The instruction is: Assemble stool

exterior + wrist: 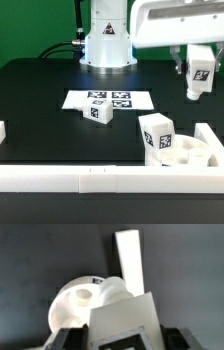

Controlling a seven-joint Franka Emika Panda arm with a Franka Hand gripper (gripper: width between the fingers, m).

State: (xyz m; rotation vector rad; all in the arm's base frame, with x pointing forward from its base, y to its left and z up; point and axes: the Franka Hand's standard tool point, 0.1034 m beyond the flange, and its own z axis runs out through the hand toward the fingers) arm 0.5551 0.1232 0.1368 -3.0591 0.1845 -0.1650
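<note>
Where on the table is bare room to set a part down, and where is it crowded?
Free: the black table on the exterior view's left of the marker board, and the strip between the loose leg and the front rail. Crowded: the exterior view's right, with the seat and the gripper with the held leg.

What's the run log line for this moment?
tool: shut on held leg | seat: on table by rail | loose leg: beside marker board
</note>
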